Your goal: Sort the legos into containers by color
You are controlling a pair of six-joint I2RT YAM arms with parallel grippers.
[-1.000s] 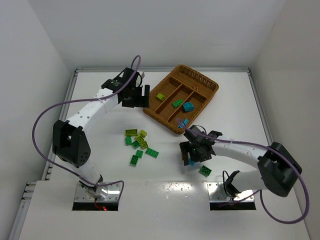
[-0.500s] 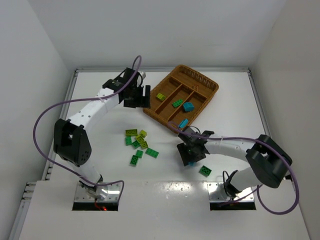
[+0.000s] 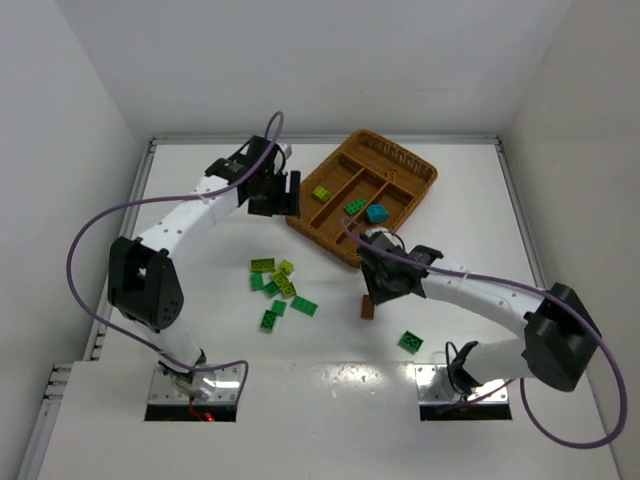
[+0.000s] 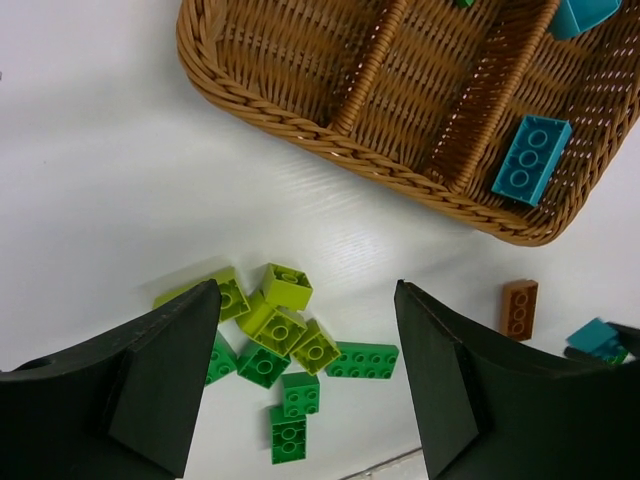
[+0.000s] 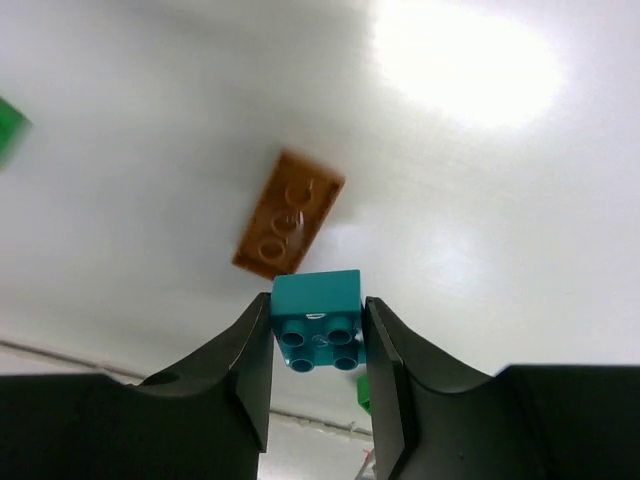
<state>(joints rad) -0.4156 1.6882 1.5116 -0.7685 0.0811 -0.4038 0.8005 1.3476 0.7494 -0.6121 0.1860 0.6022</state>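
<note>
My right gripper (image 5: 317, 330) is shut on a small cyan-blue lego (image 5: 317, 322) and holds it off the table, just short of the near corner of the wicker tray (image 3: 330, 236). A brown-orange lego (image 3: 368, 307) lies on the table below it. My left gripper (image 3: 283, 195) hangs open and empty beside the tray's left edge, high above a pile of dark green and lime legos (image 4: 285, 345). The tray's compartments hold a lime lego (image 3: 321, 192), a green lego (image 3: 355, 206) and cyan legos (image 3: 376, 212).
One dark green lego (image 3: 410, 341) lies alone near the right arm's base. The pile of legos (image 3: 277, 285) sits mid-table, left of the right arm. The tray stands askew at the back right, and white walls enclose the table.
My right gripper has shut on the cyan lego and carried it up and toward the tray, uncovering the brown-orange lego. The left arm has hardly moved.
</note>
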